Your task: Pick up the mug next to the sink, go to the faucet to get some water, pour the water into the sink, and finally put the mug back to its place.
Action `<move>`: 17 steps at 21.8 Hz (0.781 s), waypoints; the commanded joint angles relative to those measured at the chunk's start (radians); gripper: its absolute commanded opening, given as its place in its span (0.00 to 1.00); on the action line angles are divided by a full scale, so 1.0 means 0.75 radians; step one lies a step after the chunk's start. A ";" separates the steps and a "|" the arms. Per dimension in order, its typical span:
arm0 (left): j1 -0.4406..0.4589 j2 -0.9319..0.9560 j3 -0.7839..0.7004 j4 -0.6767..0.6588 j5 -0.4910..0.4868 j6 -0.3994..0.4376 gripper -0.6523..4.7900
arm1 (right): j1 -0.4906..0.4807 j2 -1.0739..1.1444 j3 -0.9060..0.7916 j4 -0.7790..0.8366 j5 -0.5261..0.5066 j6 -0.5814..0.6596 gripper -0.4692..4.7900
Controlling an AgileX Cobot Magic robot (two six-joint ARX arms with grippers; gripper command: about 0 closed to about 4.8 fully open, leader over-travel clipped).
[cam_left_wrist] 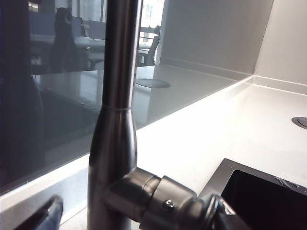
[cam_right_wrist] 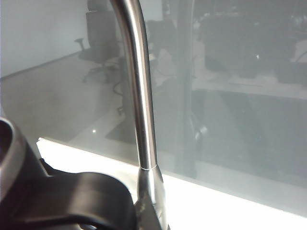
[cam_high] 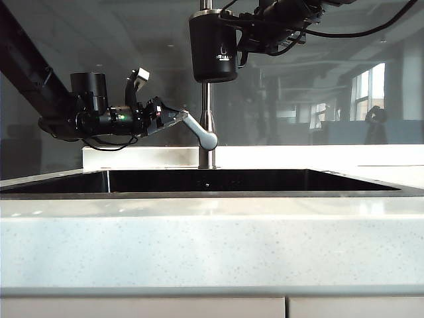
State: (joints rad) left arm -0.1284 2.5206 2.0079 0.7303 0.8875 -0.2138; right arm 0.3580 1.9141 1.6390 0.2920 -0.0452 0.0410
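In the exterior view, the faucet (cam_high: 207, 126) rises as a thin steel pipe from the back edge of the sink (cam_high: 212, 180), a dark basin recessed into the white speckled surface (cam_high: 212, 245). The mug (cam_high: 213, 48) hangs upright high in front of the faucet pipe, well above the sink, its white logo facing the camera. The right gripper (cam_high: 246, 41) reaches in from the right of the faucet and is clamped on the mug at its handle side. The left gripper (cam_high: 173, 118) comes in level from the left of the faucet, its tips at the free end of the slanted lever handle (cam_high: 197, 129); its fingers stand spread around that end, though whether they touch it cannot be told.

In the left wrist view, the faucet (cam_left_wrist: 115, 124) fills the middle, with its round joint (cam_left_wrist: 153, 199) and the start of the lever close to the camera. A dark fingertip (cam_left_wrist: 45, 215) shows beside the faucet base, and a corner of the sink (cam_left_wrist: 268, 191) lies beyond the joint.

In the right wrist view, the faucet (cam_right_wrist: 141, 110) stands just behind the mug (cam_right_wrist: 19, 182), whose rim and black handle (cam_right_wrist: 81, 191) sit close to the lens. A dark tip of the gripper's own fingers is visible at the bottom.
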 commanded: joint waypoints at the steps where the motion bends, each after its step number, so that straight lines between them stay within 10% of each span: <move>1: 0.004 -0.009 0.006 -0.001 -0.018 0.007 0.85 | 0.004 -0.015 0.015 0.076 -0.002 0.015 0.08; 12: 0.005 -0.009 0.006 0.018 -0.364 0.006 0.85 | 0.004 -0.015 0.015 0.076 -0.002 0.016 0.08; 17: 0.005 -0.009 0.007 0.144 -0.112 -0.077 0.85 | 0.004 -0.015 0.015 0.070 -0.001 0.014 0.08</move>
State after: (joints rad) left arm -0.1299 2.5168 2.0090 0.7925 0.7422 -0.2306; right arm 0.3580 1.9190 1.6379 0.2779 -0.0452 0.0391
